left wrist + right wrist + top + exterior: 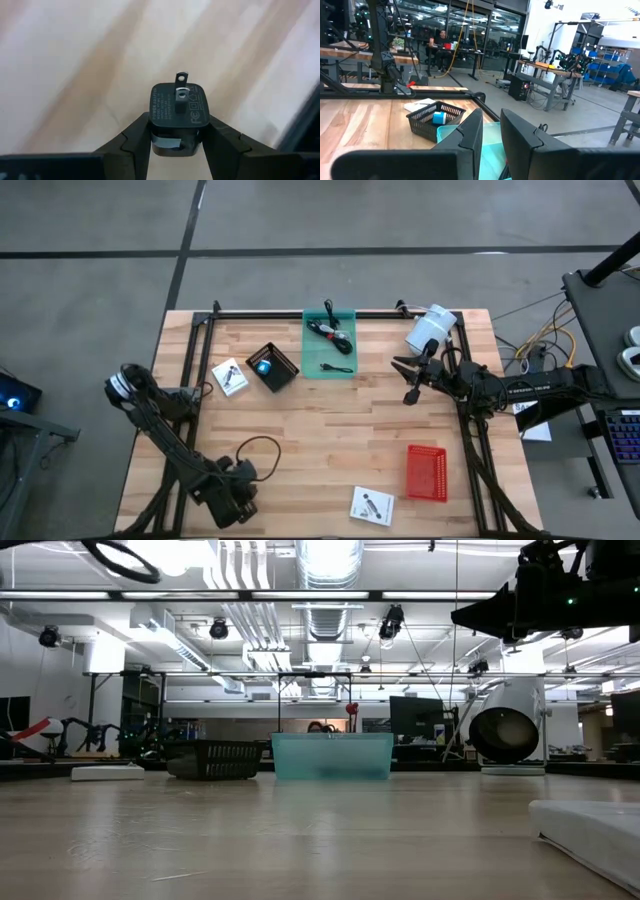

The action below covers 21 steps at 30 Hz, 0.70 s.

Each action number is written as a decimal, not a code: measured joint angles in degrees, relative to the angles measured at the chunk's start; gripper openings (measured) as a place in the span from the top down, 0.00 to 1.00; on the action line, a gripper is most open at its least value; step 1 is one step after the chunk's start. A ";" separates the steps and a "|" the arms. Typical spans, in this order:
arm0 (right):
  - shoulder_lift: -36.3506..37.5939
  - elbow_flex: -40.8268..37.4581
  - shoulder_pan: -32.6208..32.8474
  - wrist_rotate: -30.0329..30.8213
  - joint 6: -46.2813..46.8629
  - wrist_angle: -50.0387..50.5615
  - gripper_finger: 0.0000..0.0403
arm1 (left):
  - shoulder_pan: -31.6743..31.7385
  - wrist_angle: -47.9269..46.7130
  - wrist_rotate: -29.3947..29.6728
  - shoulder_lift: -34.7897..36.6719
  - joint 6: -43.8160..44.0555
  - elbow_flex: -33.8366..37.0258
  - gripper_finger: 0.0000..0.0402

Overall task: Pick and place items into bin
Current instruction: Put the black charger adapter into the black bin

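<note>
Desk [330,430]: light wooden planks inside a black frame, standing on a grey floor.
Left tool [180,137]: at about 7 o'clock of the desk in the high view, low near the front edge. Its two fingers are clamped on a small black plug adapter [179,112] with metal prongs; only the left wrist view shows this grip.
Flat white packet [229,376]: at 10 o'clock, lying just beside the black basket.
Black basket [272,366]: a little left of the teal bin, with a blue object [264,366] inside. The right wrist view also shows the blue object, the low view shows only the dark wall of the basket.
Teal bin [329,345]: at 12 o'clock, at the far edge. A coiled black cable [330,330] and a short black cable [337,367] lie inside, seen best from above.
Second white packet [372,505]: at 6 o'clock, near the front edge.
Red basket [427,472]: at 4 o'clock.
Right tool [408,375]: at 2 o'clock, right of the teal bin, raised over the desk; fingers slightly apart, holding nothing.
White cylinder [430,328]: at 1 o'clock, lying on its side.
Room: the low view shows ceiling ducts and lamps; the right wrist view shows work benches and a person sitting far behind.
</note>
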<state>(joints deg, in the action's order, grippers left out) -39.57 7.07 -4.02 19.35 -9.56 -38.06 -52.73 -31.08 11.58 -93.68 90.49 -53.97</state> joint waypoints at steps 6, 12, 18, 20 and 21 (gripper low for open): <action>0.00 0.00 0.01 0.00 0.00 0.00 0.86 | 0.19 -0.61 12.16 -0.25 -5.88 0.39 0.68; 0.00 0.00 0.00 -0.01 0.00 0.00 0.86 | 1.23 -0.87 19.95 -0.25 -9.70 1.80 0.68; 0.00 0.00 0.01 -0.02 0.03 0.00 0.86 | 3.57 -0.78 29.01 -0.25 -14.54 4.94 0.68; 0.00 0.00 -0.01 0.00 0.15 -0.02 0.86 | 4.80 -0.56 30.58 -0.28 -16.50 5.86 0.68; 0.00 0.00 0.01 -0.02 0.15 -0.02 0.86 | 5.47 0.07 31.04 -0.28 -17.90 6.30 0.68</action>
<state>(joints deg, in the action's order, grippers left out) -39.57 7.07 -4.02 19.34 -9.41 -38.09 -47.25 -31.01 42.62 -93.95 72.60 -47.67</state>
